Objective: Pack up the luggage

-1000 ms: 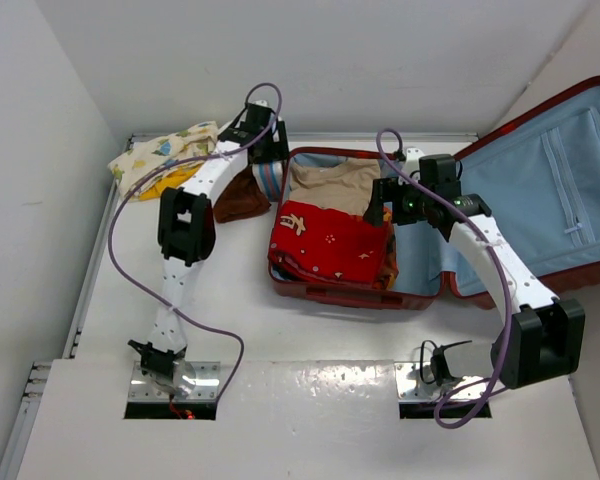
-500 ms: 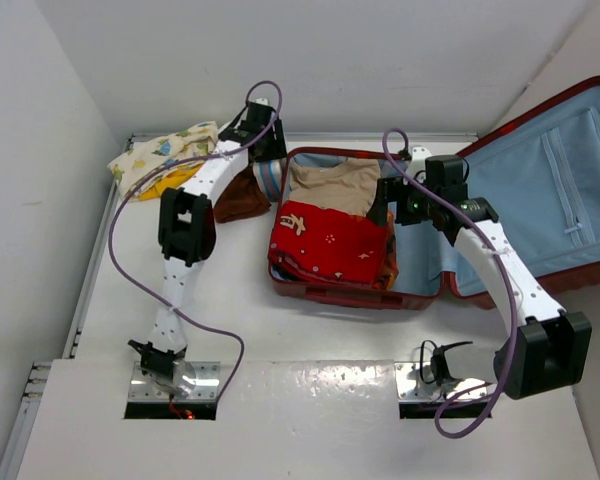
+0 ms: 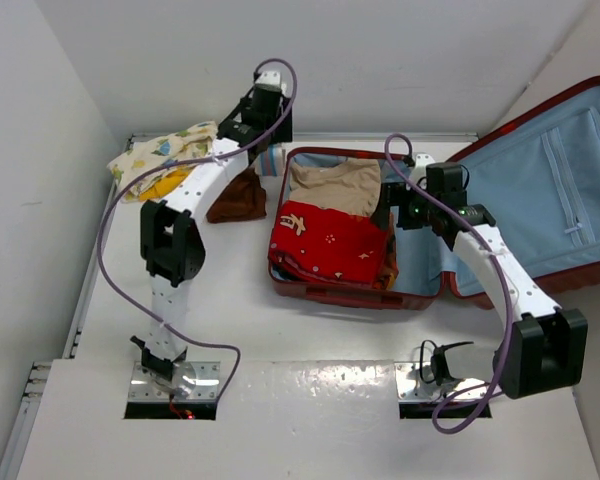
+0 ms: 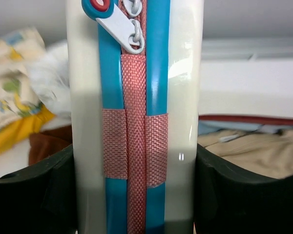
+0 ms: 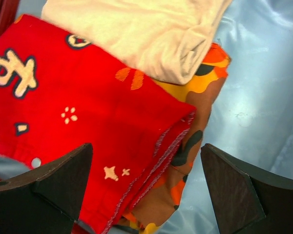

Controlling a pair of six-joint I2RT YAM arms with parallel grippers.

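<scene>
Dark red hard-shell suitcase (image 3: 570,170) lies open at centre right of the white worktop (image 3: 230,315). Left jaws clamp a cream, blue-zipped pouch (image 4: 136,122) at upper centre. Right jaws spread apart over the suitcase's folded red cloth (image 5: 88,126).

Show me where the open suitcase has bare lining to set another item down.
Free: the strip of blue lining along the right side of the luggage base, between the camouflage cloth and the lid; the right end effector hovers open at its edge. Crowded: left and middle, filled by the beige cloth and red cloth. The left end effector holds a pouch.
</scene>
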